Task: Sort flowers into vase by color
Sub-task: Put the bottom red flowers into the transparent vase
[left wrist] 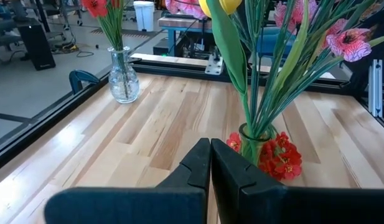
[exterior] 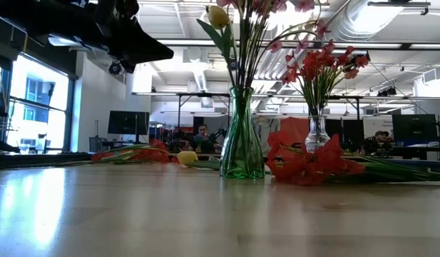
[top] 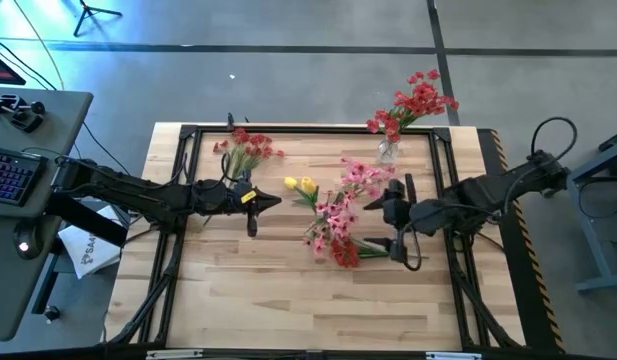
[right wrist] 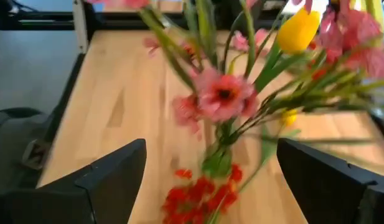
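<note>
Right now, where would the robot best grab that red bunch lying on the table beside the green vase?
By its green stems, not the blooms. The red bunch lies flat, stems trailing away from the green vase. Probably from above, with the open right gripper.

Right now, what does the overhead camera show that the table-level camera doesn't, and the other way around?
Only the overhead view shows both arms whole: the left gripper shut near the yellow flowers, the right gripper open beside the pink flowers, plus a keyboard off the table.

Only the table-level view shows the green vase upright, and people at desks behind.

Both show the clear vase of red flowers and loose red flowers lying on the table.
</note>
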Motion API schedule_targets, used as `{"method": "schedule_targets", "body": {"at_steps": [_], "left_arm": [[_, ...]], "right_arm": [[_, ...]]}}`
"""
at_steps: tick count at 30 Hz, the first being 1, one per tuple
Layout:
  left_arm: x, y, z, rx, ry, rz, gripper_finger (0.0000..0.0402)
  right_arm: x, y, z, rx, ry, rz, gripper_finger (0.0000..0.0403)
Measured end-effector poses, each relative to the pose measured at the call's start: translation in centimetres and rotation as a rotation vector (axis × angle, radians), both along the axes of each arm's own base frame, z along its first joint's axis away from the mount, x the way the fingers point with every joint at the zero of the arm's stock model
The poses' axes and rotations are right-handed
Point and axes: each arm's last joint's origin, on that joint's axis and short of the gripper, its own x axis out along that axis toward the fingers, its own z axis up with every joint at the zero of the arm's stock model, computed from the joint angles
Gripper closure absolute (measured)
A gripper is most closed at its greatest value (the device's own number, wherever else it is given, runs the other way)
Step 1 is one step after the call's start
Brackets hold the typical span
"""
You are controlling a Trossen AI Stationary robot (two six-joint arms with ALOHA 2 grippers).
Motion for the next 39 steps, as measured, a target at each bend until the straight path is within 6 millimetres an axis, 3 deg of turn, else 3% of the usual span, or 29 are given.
{"method": "schedule_targets", "body": {"at_steps": [4, 8, 14, 18, 22, 27, 35, 39], "left_arm": [[0.0, 0.0, -0.1, -0.001, 0.006, -0.002, 0.0401], [-0.1, 0.0, -0.3, -0.011, 0.025, 0.001, 0.0401], [-0.2, 0.0, -0.9, -0.06, 0.082, 0.014, 0.0401], [-0.5, -0.1, -1.5, -0.082, 0.146, 0.022, 0.0401], [-0.6, -0.1, -1.8, -0.074, 0.172, 0.035, 0.0401], [-0.6, 0.0, -1.7, -0.071, 0.163, 0.045, 0.0401], [-0.6, 0.0, -1.7, -0.071, 0.162, 0.051, 0.0401], [-0.6, 0.0, -1.7, -0.076, 0.162, 0.053, 0.0401]], "right_arm": [[-1.4, 0.8, 1.0, 0.1, 0.059, -0.034, 0.0046], [-2.5, 2.0, -0.8, 0.162, 0.175, -0.133, 0.0046], [-3.7, 3.3, -9.0, 0.208, 0.444, -0.279, 0.0046], [-4.4, 2.6, -15.0, 0.19, 0.583, -0.328, 0.0054], [-3.5, 1.4, -19.2, 0.24, 0.558, -0.275, 0.0095], [-2.8, -0.7, -22.1, 0.193, 0.575, -0.222, 0.016], [-1.0, -1.3, -24.4, 0.147, 0.645, -0.067, 0.0246], [-0.7, -1.3, -24.9, 0.128, 0.686, -0.1, 0.0305]]}}
